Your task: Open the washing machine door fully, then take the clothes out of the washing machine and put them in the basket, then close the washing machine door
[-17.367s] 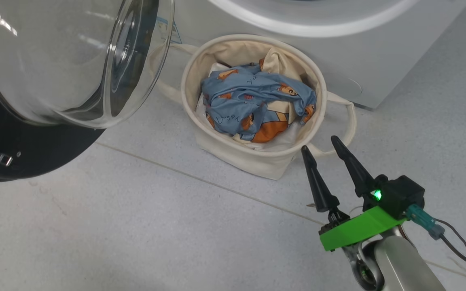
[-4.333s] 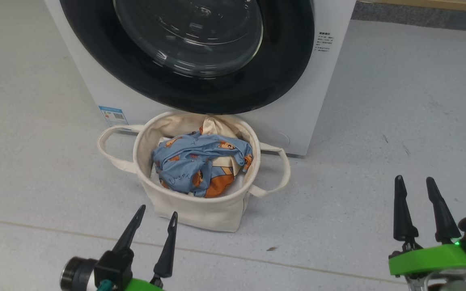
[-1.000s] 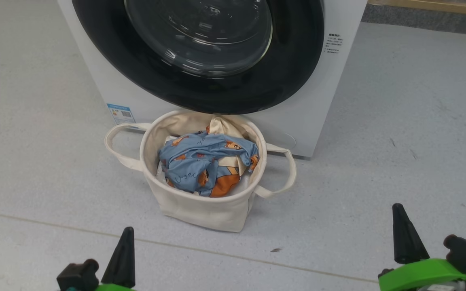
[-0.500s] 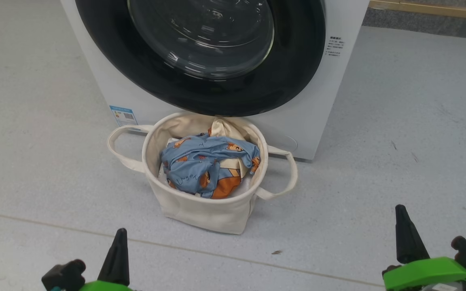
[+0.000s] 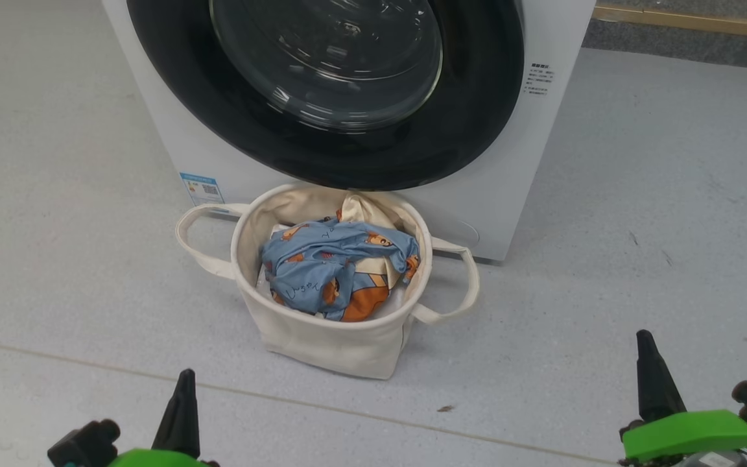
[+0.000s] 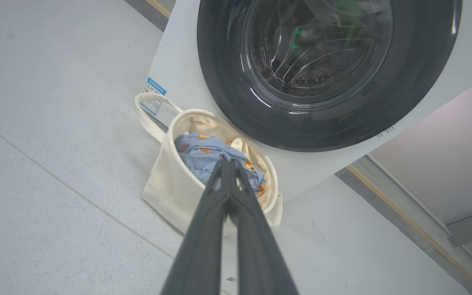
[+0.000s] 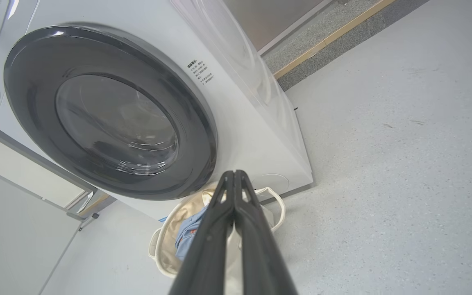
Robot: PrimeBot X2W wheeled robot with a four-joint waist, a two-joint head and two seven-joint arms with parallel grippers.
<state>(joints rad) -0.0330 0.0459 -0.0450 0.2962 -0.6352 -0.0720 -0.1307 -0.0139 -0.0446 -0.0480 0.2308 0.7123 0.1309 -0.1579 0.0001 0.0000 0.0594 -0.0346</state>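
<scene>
— Which step is in hand? Start from the left.

— The left gripper (image 6: 227,164) hangs low, its two fingers pressed together on nothing, well apart from everything. Past it, the blue sticker (image 5: 201,188) marks the lower corner of the white washing machine (image 5: 153,117). The cream canvas basket (image 5: 321,344) stands on the floor touching the machine's front, just below the porthole. The clothes (image 5: 334,272), blue bear-print fabric with cream cloth and an orange patch, lie bunched inside it.

— And the door?

— The washing machine door (image 5: 477,130) lies flat against the front with no gap visible at its black rim. Through the glass, the left wrist view shows the bare perforated drum (image 6: 314,73). Right of the door is the small printed label (image 5: 539,79). Lower right, the right gripper (image 7: 234,174) is likewise closed and empty.

— So what's left?

— I'd judge all three steps done. At most, the next move calls for confirming the latch has caught, since a flush rim doesn't prove it, and keeping both arms clear of the basket handles.

— The room?

— A pale grey speckled floor (image 5: 56,259), crossed by one thin joint line (image 5: 283,395), with a small dark speck (image 5: 445,408) in front of the basket. A wooden strip (image 5: 691,23) runs along the far right edge.
</scene>
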